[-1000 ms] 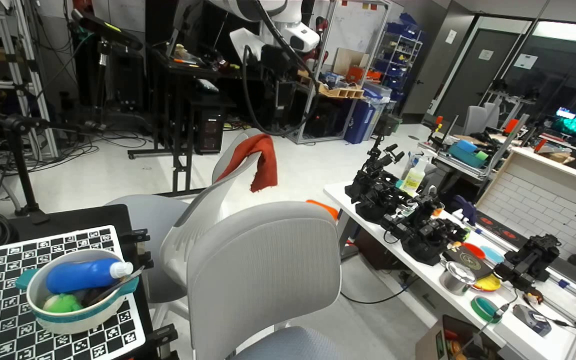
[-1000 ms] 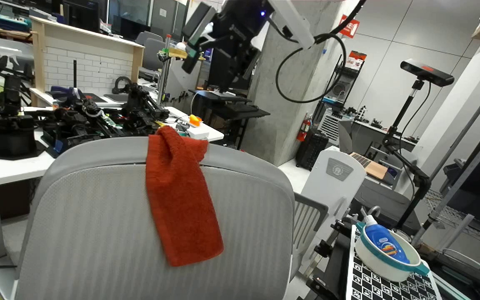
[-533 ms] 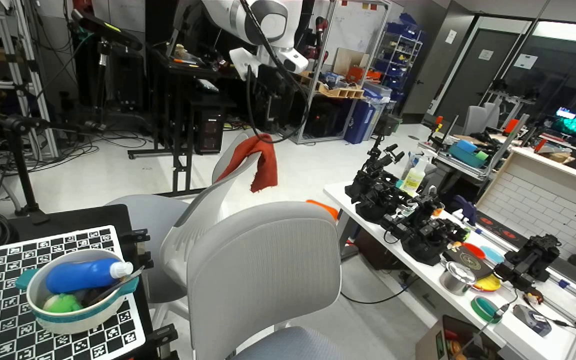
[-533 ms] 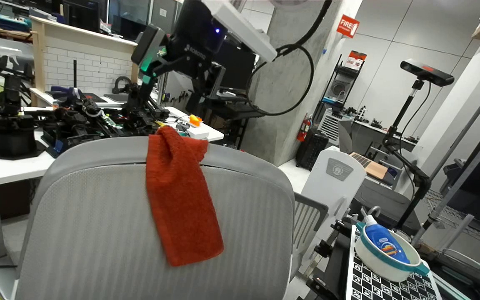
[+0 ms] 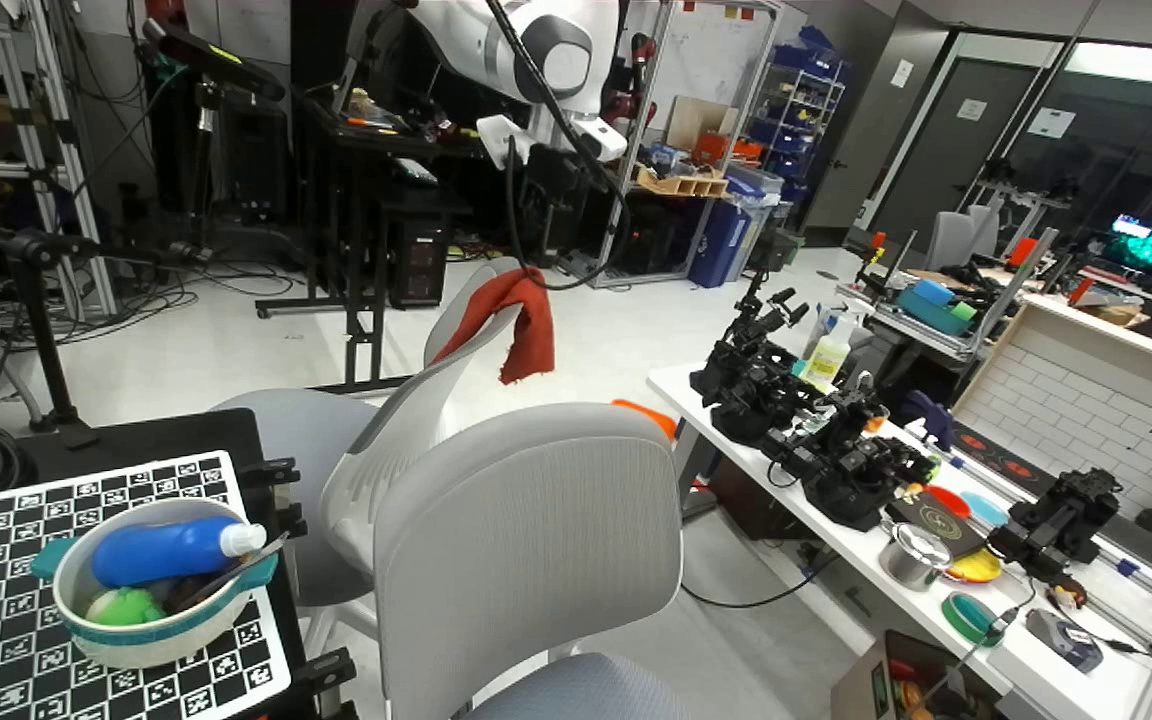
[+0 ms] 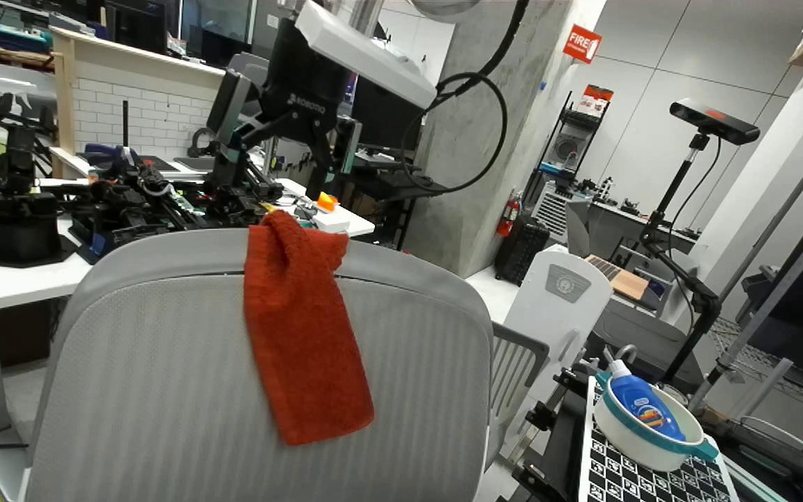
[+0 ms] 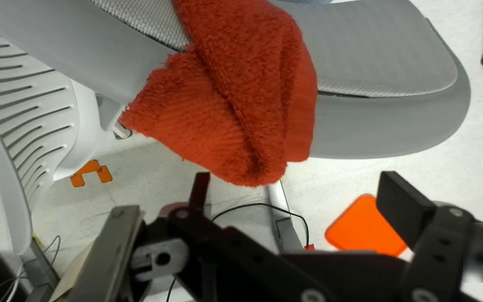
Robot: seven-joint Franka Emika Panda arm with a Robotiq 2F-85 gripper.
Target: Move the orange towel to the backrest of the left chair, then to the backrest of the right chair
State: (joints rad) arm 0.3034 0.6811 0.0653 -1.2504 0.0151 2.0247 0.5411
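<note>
in an exterior view, the white table (image 5: 676, 383) bears black robot arms (image 5: 851, 485) and, near its long edge, a metal pot (image 5: 914, 560). the orange towel (image 5: 536, 330) hangs over a gray chair (image 5: 386, 480), in frame left of the table's far corner. in an exterior view, the table's rounded corner is left of the chair; a concrete pillar (image 6: 464, 237) and fire extinguisher (image 6: 508, 216) are behind. in the wrist view, the gripper (image 7: 295, 184) is spread wide, floor (image 7: 325, 188) showing between its fingers (image 7: 401, 205); the towel lies across the chair's top rim.
</note>
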